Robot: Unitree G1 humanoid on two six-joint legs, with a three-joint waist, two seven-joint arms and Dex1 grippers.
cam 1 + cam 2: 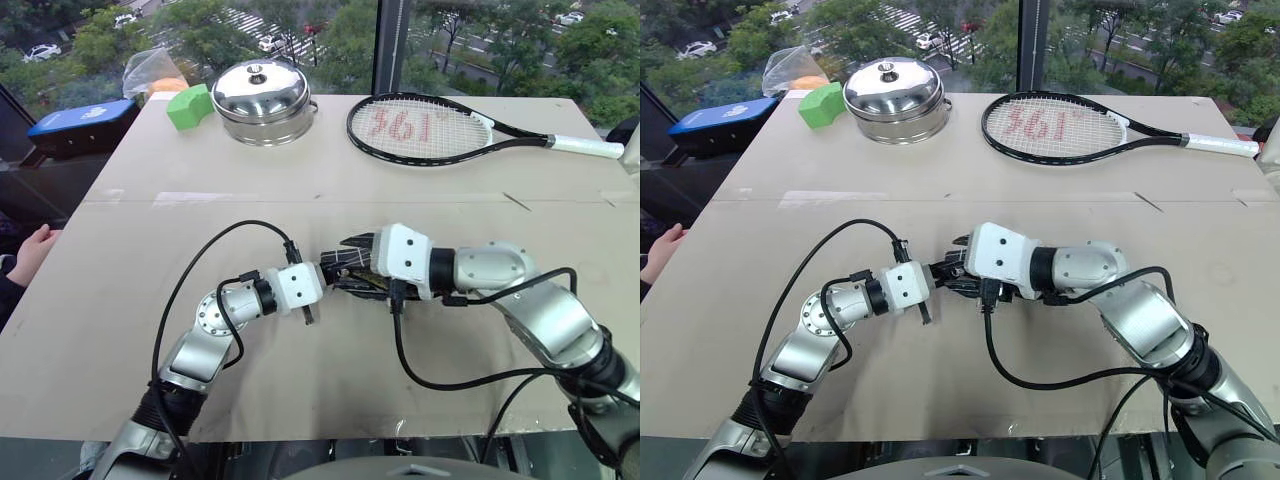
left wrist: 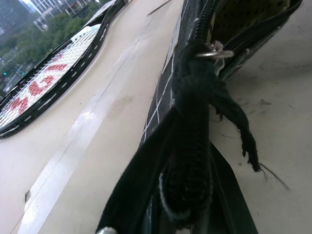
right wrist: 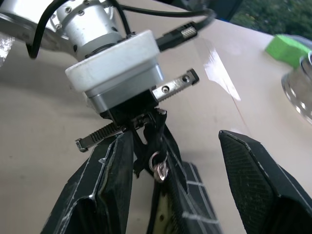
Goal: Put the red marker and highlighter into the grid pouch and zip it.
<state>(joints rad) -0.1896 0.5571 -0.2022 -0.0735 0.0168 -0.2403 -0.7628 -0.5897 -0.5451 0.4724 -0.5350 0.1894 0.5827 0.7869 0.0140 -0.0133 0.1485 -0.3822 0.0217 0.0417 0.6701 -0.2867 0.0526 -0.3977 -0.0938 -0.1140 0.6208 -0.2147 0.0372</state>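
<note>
While the two grippers meet mid-table, the grid pouch (image 1: 352, 268) hangs between them.
The left gripper (image 3: 141, 127) is clamped tight on the pouch's zipper end; the right gripper (image 3: 173, 183) stands with fingers apart, straddling that edge — one metal zipper ring (image 3: 157, 164) shows, and what the pouch holds can't be seen.

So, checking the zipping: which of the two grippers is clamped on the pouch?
The left gripper, shut on the grid pouch end; the right gripper's jaws stand apart.
</note>
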